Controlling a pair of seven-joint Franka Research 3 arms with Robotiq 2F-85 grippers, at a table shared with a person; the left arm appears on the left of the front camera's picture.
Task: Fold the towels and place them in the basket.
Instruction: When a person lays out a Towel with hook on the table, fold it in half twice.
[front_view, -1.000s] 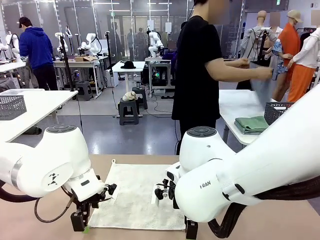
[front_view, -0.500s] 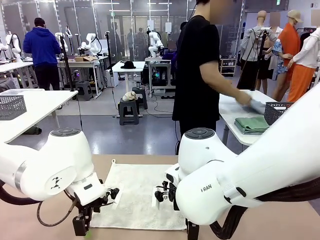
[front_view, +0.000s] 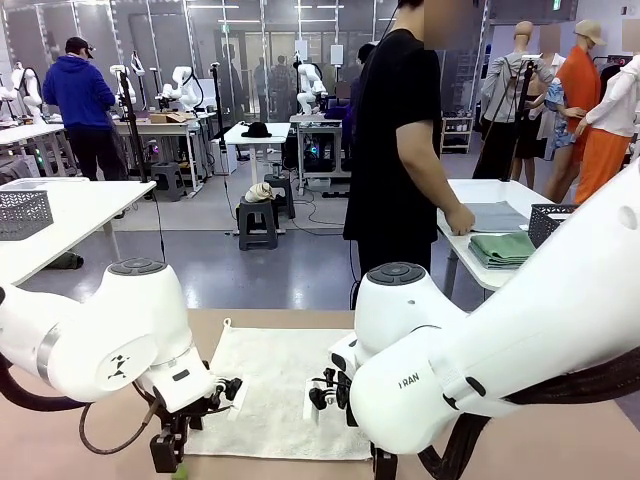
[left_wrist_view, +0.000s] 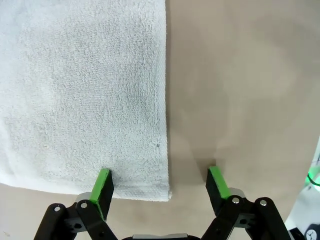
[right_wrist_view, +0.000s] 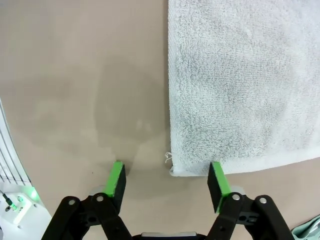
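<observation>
A cream-white towel (front_view: 270, 385) lies flat on the tan table (front_view: 560, 440) between my two arms. My left gripper (front_view: 170, 462) is low at the towel's near left corner; in the left wrist view the left gripper (left_wrist_view: 161, 185) is open and straddles that corner of the towel (left_wrist_view: 85, 95), one pad over cloth, the other over bare table. My right gripper (right_wrist_view: 167, 182) is open in the same way around the near right corner of the towel (right_wrist_view: 245, 85). A folded mint green towel (front_view: 505, 248) and the dark basket (front_view: 555, 222) sit on a side table.
A person (front_view: 400, 150) stands beyond the far edge, hand on a grey-blue towel (front_view: 497, 215) on the white side table (front_view: 470, 195). A paler lattice basket (front_view: 22, 212) stands on another table at left. Bare tan tabletop flanks the towel on both sides.
Both arms have sunk slightly toward the towel's near corners. The person has laid a grey-blue towel flat on the side table.
</observation>
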